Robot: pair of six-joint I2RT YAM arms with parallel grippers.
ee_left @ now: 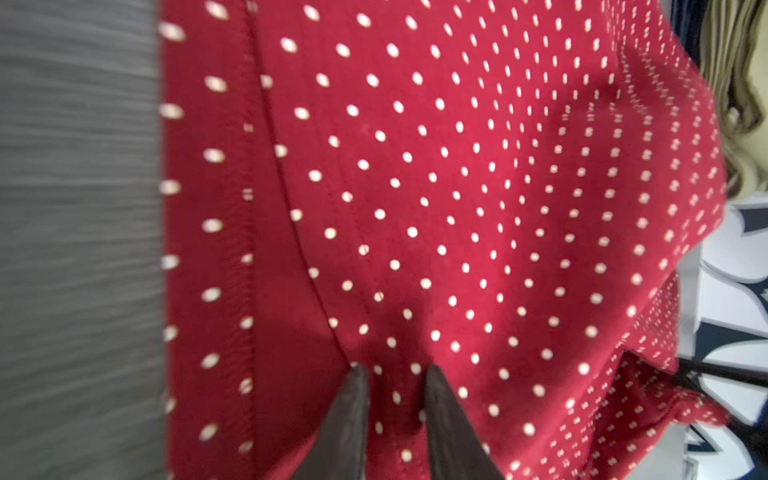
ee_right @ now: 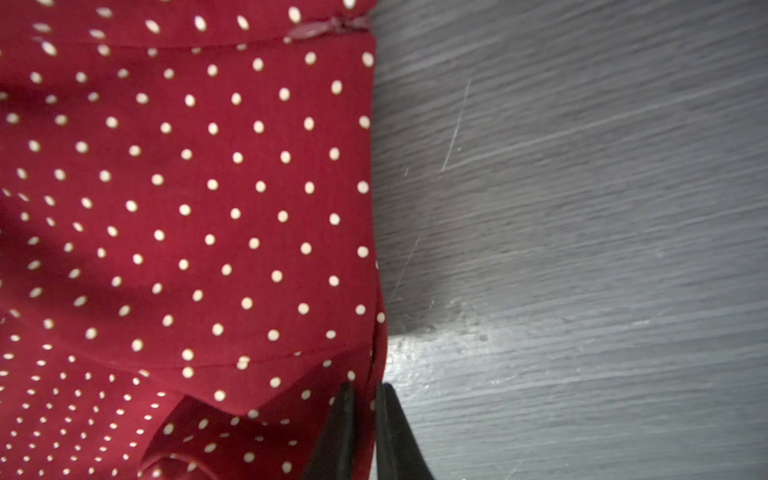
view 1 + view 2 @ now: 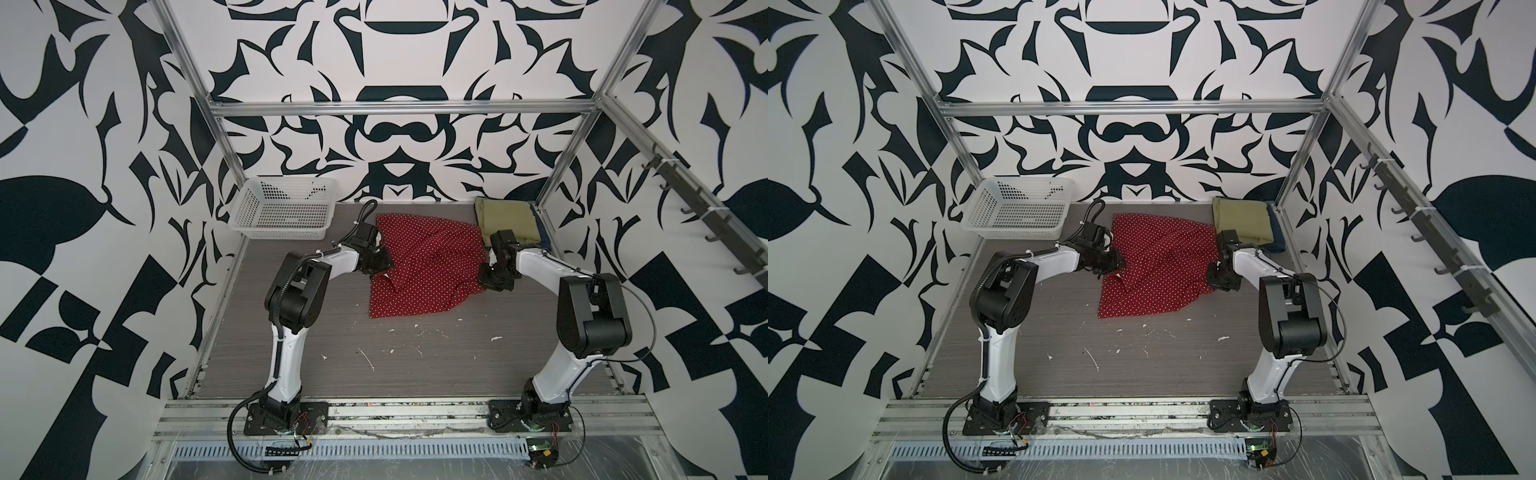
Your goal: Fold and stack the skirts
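Observation:
The red polka-dot skirt [image 3: 432,270] [image 3: 1163,266] lies partly rumpled at the middle back of the table. My left gripper [image 3: 380,272] [image 1: 397,370] is at its left side, the jaws nearly together with a pinch of red cloth [image 1: 457,187] between them. My right gripper [image 3: 484,282] [image 2: 365,386] is at its right side, shut on the skirt's edge [image 2: 187,208]. The olive-green skirt [image 3: 505,218] [image 3: 1241,220] lies folded in the back right corner on top of the dark blue denim skirt [image 3: 540,232] [image 3: 1277,237], of which only an edge shows.
A white perforated basket [image 3: 286,226] [image 3: 1017,220] stands at the back left. The grey table [image 3: 415,365] carries small white flecks in front of the skirt. Metal frame posts stand at the back corners; a rail of hooks [image 3: 706,224] runs along the right wall.

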